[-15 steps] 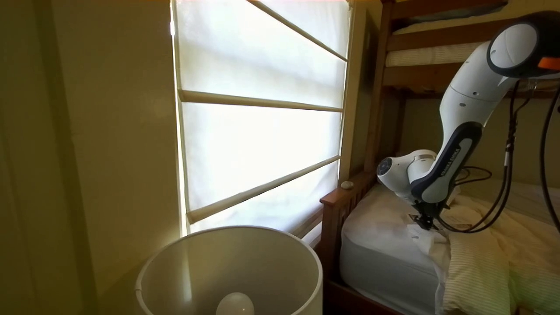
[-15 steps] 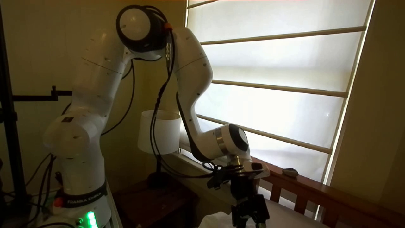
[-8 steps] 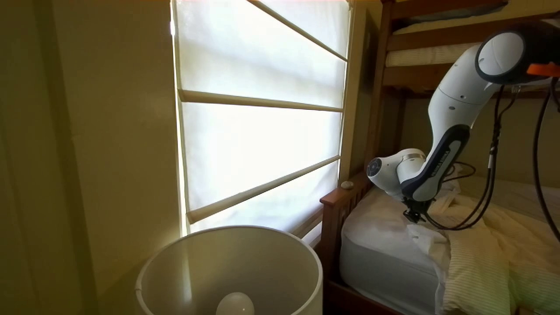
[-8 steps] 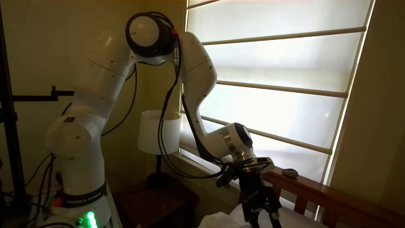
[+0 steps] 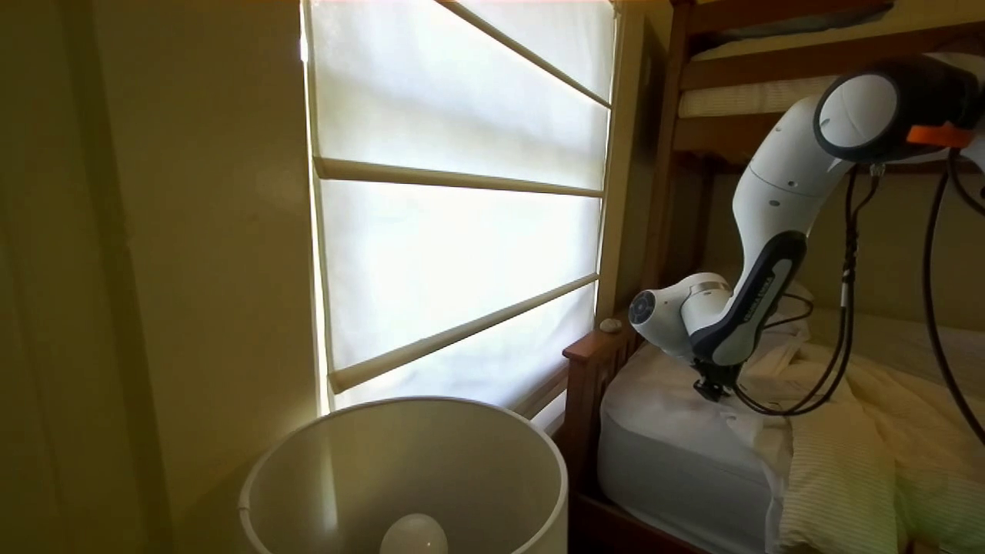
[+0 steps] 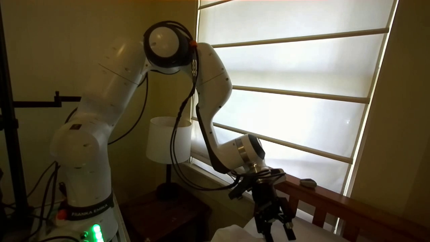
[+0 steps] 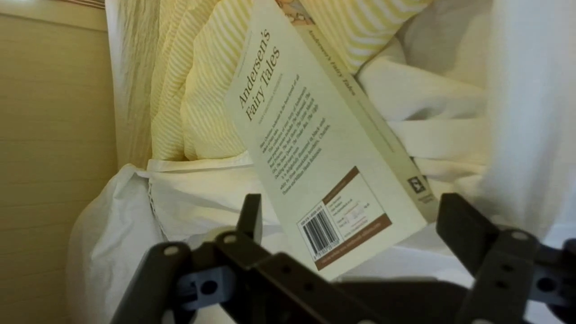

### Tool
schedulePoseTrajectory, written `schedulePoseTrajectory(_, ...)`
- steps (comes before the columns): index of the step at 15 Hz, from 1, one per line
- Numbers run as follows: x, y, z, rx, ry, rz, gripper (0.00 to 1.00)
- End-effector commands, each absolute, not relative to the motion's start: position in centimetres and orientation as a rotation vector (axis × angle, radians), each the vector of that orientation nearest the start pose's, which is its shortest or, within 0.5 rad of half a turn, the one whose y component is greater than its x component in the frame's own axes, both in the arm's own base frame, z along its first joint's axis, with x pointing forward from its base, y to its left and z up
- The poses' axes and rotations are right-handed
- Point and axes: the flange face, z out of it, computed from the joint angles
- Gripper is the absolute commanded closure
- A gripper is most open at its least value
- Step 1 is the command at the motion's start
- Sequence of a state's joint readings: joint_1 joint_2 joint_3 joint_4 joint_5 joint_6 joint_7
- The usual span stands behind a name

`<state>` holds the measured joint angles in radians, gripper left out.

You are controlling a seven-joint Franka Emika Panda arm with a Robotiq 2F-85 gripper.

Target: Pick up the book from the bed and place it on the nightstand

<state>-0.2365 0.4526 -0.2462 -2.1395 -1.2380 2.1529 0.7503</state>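
A thick rect. book (image 7: pixel 324 144), smooth pale cover w/ brown bands, barcode & title "Andersen's Fairy Tales", is laid slantwise, back cover up, spine showing, on the bed (image 5: pixel 677 462); it is borne by rumpled yellow-&-white striped bedding (image 7: pixel 211 108) & a creased white sheet (image 7: pixel 202 193), in from the edge at wrist-view left. The gripper (image 7: pixel 353 220) is spread wide & nothing is held; the book's barcode end is seen btwn its black fingers (image 7: pixel 461 229), tho whether it's touched can't be told. On the top edge of the bed's wooden end rail (image 6: pixel 369 213) a smooth oval stone-like obj. (image 6: pixel 308 183) is set. By the far corner of the dark wooden nightstand (image 6: pixel 164 218) a lamp (image 6: pixel 160 141) is stood. In an exterior view a smooth white bulb (image 5: pixel 414 535) is enclosed by an open-topped round lampshade (image 5: pixel 462 454).
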Motion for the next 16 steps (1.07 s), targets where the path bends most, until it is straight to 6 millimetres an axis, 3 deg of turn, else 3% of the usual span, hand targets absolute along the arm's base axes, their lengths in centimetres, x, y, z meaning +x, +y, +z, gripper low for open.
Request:
schedulePoseTrajectory(1, 46.7, -28.5, 18.0, 2.094, -0.224, -0.310, 0.00)
schedulePoseTrajectory(5, 47.2, -29.7, 17.2, 2.112, -0.234, -0.329, 0.00)
schedulePoseTrajectory(14, 50.1, -30.5, 14.2, 2.141, -0.106, -0.429, 0.00)
schedulePoseTrajectory(16, 49.6, -30.9, 14.1, 2.113, -0.132, -0.500, 0.00)
